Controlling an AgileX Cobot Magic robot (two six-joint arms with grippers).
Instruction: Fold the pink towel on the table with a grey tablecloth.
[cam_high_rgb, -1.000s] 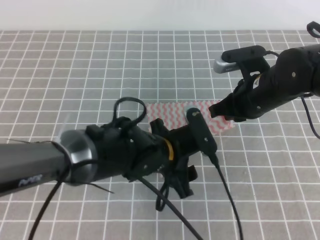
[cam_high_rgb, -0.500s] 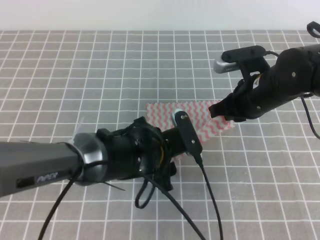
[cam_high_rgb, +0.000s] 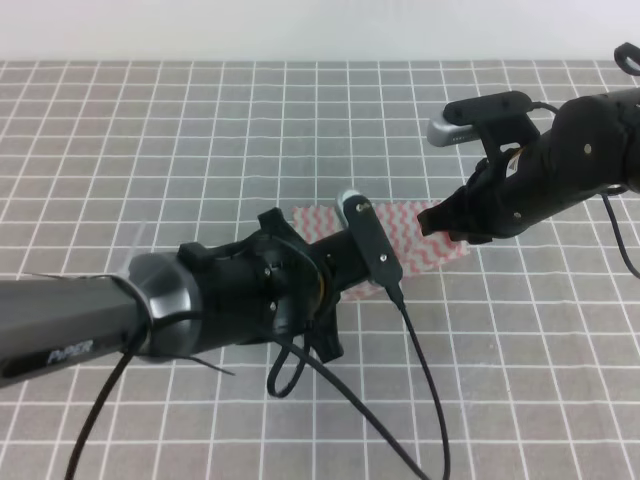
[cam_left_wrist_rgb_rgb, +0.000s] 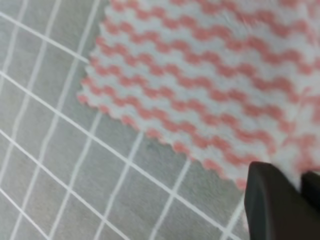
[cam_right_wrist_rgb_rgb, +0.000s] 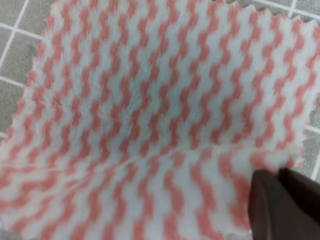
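The pink towel (cam_high_rgb: 425, 238) lies only partly flat on the grey-gridded bench (cam_high_rgb: 200, 130), near the middle of the overhead view, with much of it hidden under the left arm. The step in hand looks like taking hold of one edge with both arms so it can be carried over for the fold.

The right gripper (cam_right_wrist_rgb_rgb: 285, 202) is clenched on the towel's edge: in its wrist view the two dark fingertips sit tight together with cloth pinched between them, and a soft crease runs across the towel toward them. The left gripper (cam_left_wrist_rgb_rgb: 282, 197) is down at the near edge of the towel; its fingertips are close together, with the scalloped rim passing right at them, but whether they are grasping the cloth I cannot tell.

To do this well, both grips should sit on the same edge, and both should lift together so the cloth stays taut and level. A pinch that catches only the fringe would likely slip, so a deeper bite is safer. The far corner (cam_left_wrist_rgb_rgb: 82, 97) lies flat and should stay put as an anchor.

Nothing else lies on the bench. The chief hindrance is the left arm's bulk and its dangling cable (cam_high_rgb: 420, 370), which hide the towel from above.
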